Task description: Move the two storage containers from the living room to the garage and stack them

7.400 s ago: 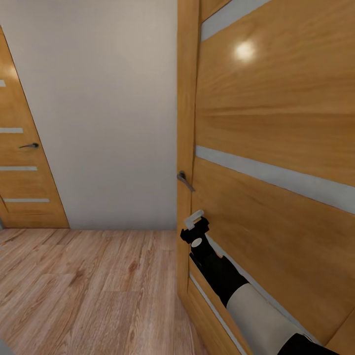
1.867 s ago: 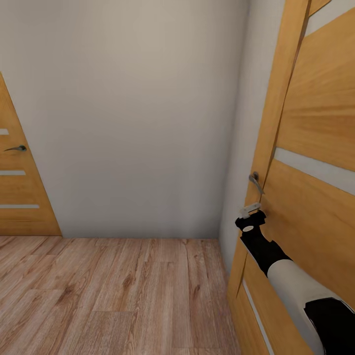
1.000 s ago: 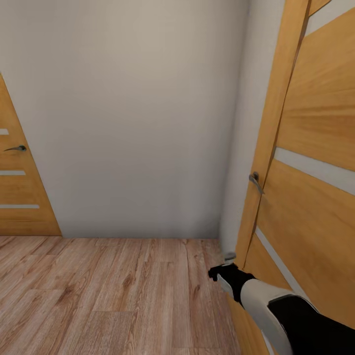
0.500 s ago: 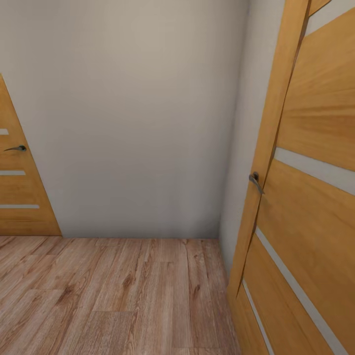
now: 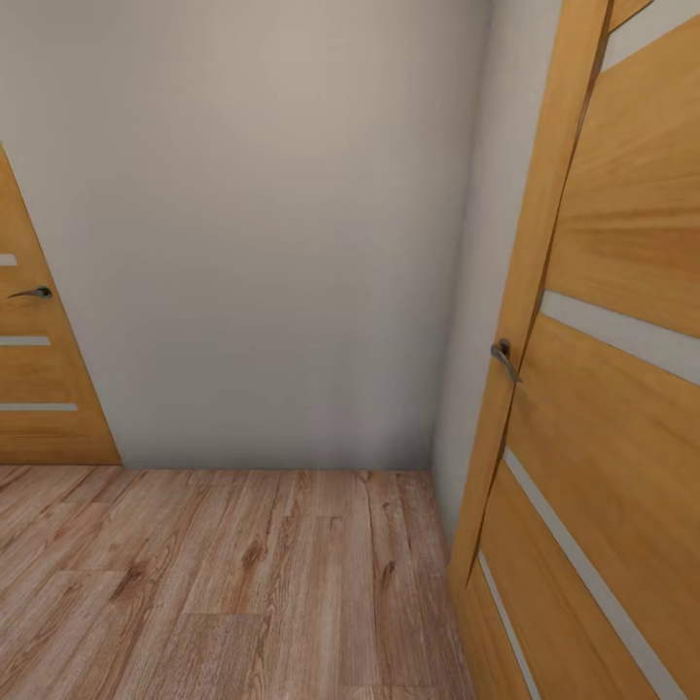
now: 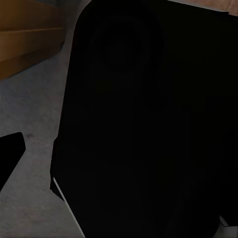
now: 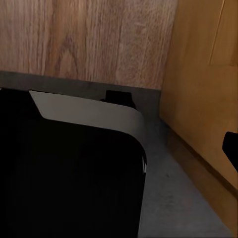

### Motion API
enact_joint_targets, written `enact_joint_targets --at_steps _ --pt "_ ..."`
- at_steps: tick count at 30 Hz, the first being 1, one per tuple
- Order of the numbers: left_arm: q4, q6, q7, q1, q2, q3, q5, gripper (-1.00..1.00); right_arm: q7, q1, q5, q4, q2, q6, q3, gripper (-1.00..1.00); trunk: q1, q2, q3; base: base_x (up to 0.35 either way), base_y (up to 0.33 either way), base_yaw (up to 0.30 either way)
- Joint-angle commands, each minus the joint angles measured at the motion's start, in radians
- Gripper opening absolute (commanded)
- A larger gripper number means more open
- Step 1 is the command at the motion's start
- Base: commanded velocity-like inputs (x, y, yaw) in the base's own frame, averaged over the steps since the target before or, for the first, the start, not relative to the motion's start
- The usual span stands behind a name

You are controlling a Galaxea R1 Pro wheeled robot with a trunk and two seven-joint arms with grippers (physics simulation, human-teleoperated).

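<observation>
Evidently a transit step is in hand: no red-orange storage container is to be seen in these pictures, so where the two bins lie cannot be told.

From the head camera a plain grey-white wall (image 5: 272, 224) is faced. At the right stands a honey-coloured wooden door (image 5: 612, 389), seemingly ajar, its edge turned toward the camera, with pale inlaid strips across its face and a small dark metal lever handle (image 5: 503, 358) near that edge. A second door of the same make (image 5: 39, 369) stands at the left, with its own lever handle (image 5: 31, 292). The wood-plank flooring (image 5: 224, 574) is light, matt and grained, with visible knots and seams.

To do the step well, the gap beside the right-hand door should be judged before the base is driven on. The arms are best kept tucked, so that nothing catches the door's edge or handle. The door is a rigid hinged slab and would probably swing if nudged, so a slow, square approach is advised.

In the left wrist view a large black rounded body (image 6: 148, 129) is seen close up over a grey surface. In the right wrist view a black panel with a pale band (image 7: 84, 114) is seen against plank flooring and orange wood. Whether either pincer is spread or pressed together cannot be told.
</observation>
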Motion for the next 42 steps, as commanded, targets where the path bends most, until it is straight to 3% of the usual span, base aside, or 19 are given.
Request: enact_joint_targets --at_steps 1,42 --pt "-0.001 -0.001 0.001 0.0 0.0 0.004 0.004 1.0 -0.002 -0.001 -0.008 0.003 0.0 -0.005 0.008 1.0 0.0 0.0 -0.001 0.0 0.0 0.0" --pt "-0.001 -0.001 0.001 0.0 0.0 0.004 0.004 1.0 -0.008 0.0 -0.001 0.002 -0.002 -0.006 0.015 1.0 0.0 0.0 -0.001 0.0 0.0 0.036"
